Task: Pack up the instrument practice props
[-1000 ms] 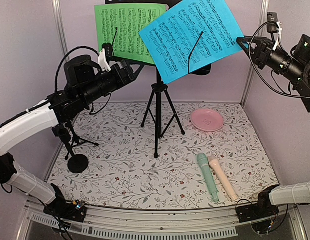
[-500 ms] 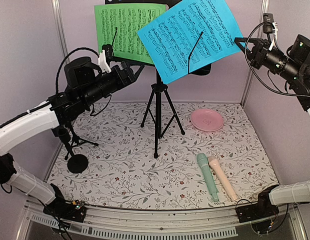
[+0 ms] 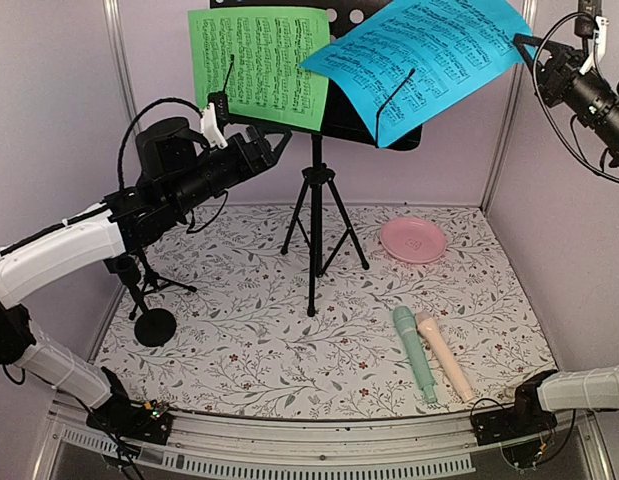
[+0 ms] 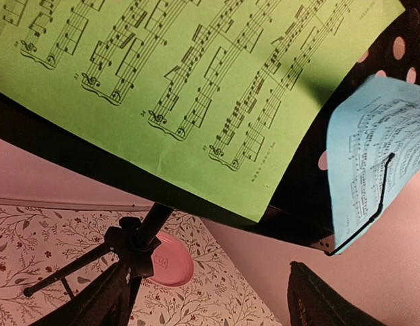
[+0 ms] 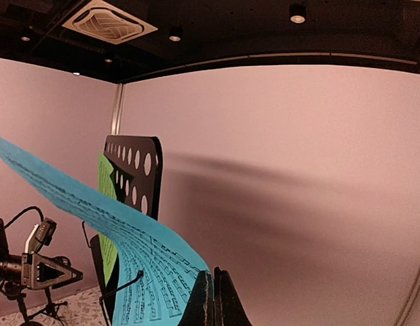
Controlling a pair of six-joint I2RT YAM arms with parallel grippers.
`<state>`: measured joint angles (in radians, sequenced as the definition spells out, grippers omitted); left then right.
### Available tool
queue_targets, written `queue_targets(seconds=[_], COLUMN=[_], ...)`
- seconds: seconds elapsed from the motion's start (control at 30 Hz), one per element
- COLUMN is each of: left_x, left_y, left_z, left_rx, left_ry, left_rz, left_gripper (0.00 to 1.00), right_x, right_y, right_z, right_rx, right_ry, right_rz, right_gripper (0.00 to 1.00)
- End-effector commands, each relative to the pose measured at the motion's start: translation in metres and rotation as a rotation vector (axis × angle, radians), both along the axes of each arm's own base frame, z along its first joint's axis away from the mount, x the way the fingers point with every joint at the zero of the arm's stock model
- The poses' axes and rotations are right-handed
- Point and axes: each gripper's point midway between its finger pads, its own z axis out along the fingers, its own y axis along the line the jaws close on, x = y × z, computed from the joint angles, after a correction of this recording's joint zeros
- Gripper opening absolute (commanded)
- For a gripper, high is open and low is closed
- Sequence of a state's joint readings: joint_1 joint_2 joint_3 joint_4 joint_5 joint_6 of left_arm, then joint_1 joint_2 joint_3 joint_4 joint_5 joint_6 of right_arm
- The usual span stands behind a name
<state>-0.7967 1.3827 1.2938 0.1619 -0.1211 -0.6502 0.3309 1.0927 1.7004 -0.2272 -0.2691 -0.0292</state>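
We now hold the blue page (image 3: 419, 50) higher than before, right gripper (image 3: 521, 42) clamped on its edge. Left gripper (image 3: 281, 138) stays spread.

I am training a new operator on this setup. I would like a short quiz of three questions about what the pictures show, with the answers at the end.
1. True or false: the jaws of the right arm are shut on an edge of the blue sheet-music page.
2. Fill in the colour: the page lying flat against the black music desk is ____.
3. Choose one: the mint-green microphone and the pale-pink microphone lie
A. on the black music desk
B. side by side on the table
C. on top of the blue sheet-music page

Key
1. True
2. The green page
3. B
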Motion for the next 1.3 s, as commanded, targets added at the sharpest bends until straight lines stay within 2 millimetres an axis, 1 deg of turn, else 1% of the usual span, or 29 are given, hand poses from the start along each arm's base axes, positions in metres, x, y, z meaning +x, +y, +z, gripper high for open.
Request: queue_targets(seconds=[0.0,0.07,0.17,0.27,0.3,0.4,0.47,0.6,0.73,0.8,0.87,0.97,1.07,1.13,1.2,1.27], left_x=[-0.001,-0.001,-0.001,-0.002,-0.003,-0.005,-0.007,-0.010,-0.014,-0.015,-0.017,-0.018,-0.018,-0.019,-0.019,-0.020], left_y=[-0.007,-0.006,-0.006,-0.004,-0.004,-0.002,0.000,0.004,0.008,0.009,0.011,0.012,0.012,0.010,0.008,0.008], left_z=[0.014,0.012,0.009,0.006,0.005,0.002,0.001,-0.001,-0.004,-0.006,-0.008,-0.011,-0.015,-0.019,-0.021,-0.021], left_rx=[-0.012,-0.012,-0.009,-0.014,-0.015,-0.017,-0.017,-0.018,-0.013,-0.008,-0.005,0.001,0.003,0.006,0.011,0.012], left_ry=[-0.042,-0.039,-0.033,-0.027,-0.024,-0.018,-0.015,-0.011,-0.005,-0.002,0.002,0.007,0.017,0.024,0.026,0.025], left_rz=[-0.010,-0.007,-0.004,-0.001,-0.002,-0.003,-0.001,0.003,0.004,0.008,0.011,0.016,0.014,0.012,0.007,0.005], left_gripper=[0.81,0.81,0.81,0.80,0.80,0.80,0.79,0.79,0.79,0.79,0.79,0.79,0.79,0.79,0.79,0.79], right_x=[-0.022,-0.026,-0.034,-0.039,-0.039,-0.041,-0.042,-0.043,-0.038,-0.034,-0.030,-0.030,-0.031,-0.035,-0.039,-0.040], right_y=[-0.048,-0.065,-0.084,-0.098,-0.104,-0.113,-0.114,-0.112,-0.115,-0.114,-0.113,-0.120,-0.133,-0.145,-0.155,-0.159], right_z=[0.021,0.018,0.010,-0.003,-0.010,-0.031,-0.047,-0.070,-0.096,-0.113,-0.136,-0.167,-0.190,-0.196,-0.197,-0.199], right_rx=[0.050,0.069,0.087,0.091,0.095,0.100,0.118,0.154,0.146,0.134,0.129,0.134,0.125,0.107,0.097,0.085], right_ry=[-0.044,-0.020,0.020,0.080,0.109,0.191,0.243,0.320,0.428,0.496,0.586,0.702,0.769,0.784,0.777,0.775], right_rz=[-0.230,-0.309,-0.393,-0.455,-0.485,-0.527,-0.526,-0.494,-0.525,-0.531,-0.540,-0.600,-0.693,-0.768,-0.826,-0.848], right_gripper=[0.00,0.00,0.00,0.00,0.00,0.00,0.00,0.00,0.00,0.00,0.00,0.00,0.00,0.00,0.00,0.00])
